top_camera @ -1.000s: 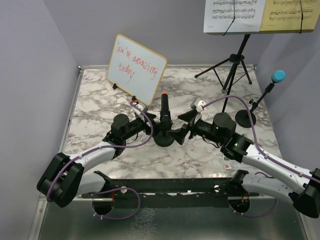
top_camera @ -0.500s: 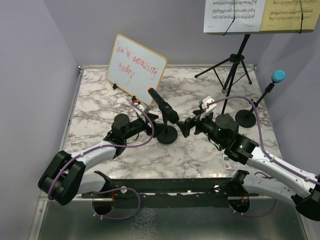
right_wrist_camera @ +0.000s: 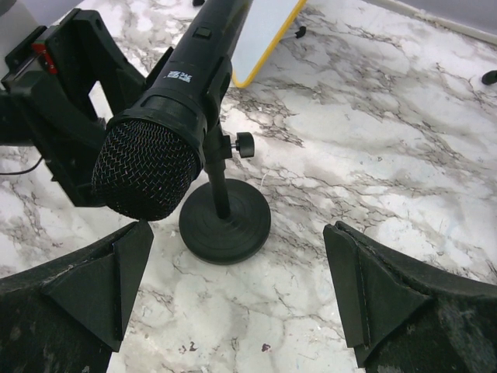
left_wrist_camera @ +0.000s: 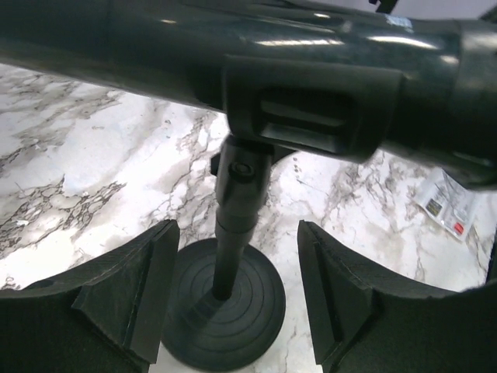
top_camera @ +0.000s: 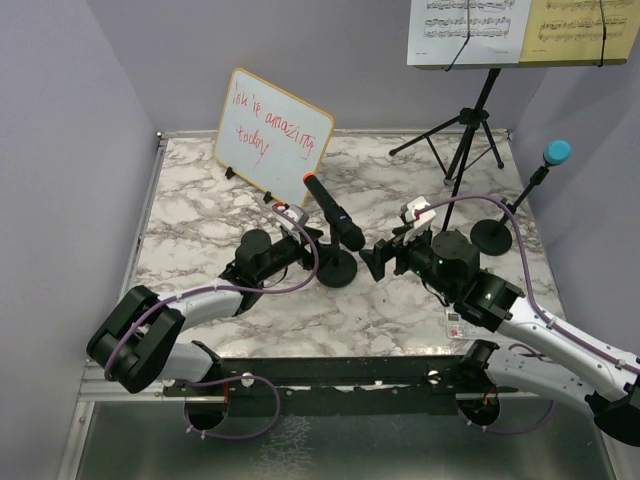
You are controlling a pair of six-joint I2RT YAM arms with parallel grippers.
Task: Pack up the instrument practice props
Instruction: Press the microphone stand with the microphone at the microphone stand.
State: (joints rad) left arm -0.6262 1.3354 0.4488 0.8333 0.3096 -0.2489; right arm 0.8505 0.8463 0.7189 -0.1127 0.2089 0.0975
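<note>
So, nothing here is a box or bin. The only things holding other things are the stands. The small round-based holder sits mid-table, closer to the near edge, and its clip carries the black microphone. The mic is tilted, not upright. Its long axis runs diagonally, with the mesh head low and pointing at your right gripper, and the orange tail up toward the whiteboard at the far-left corner.

Your left gripper is released. Its fingers straddle the holder's stem with marble showing on both sides, so it's gripping nothing. The right gripper's jaws gape wide just off the mic's head, also holding nothing.

The blue microphone stands in its own holder by the table's right edge. The tripod music stand is at the far-right corner with the white sheet and yellow sheet on its desk.

For room, you've got bare table along the left edge and between the two holders. It's tight behind the mic's tail, since the whiteboard is near.
</note>
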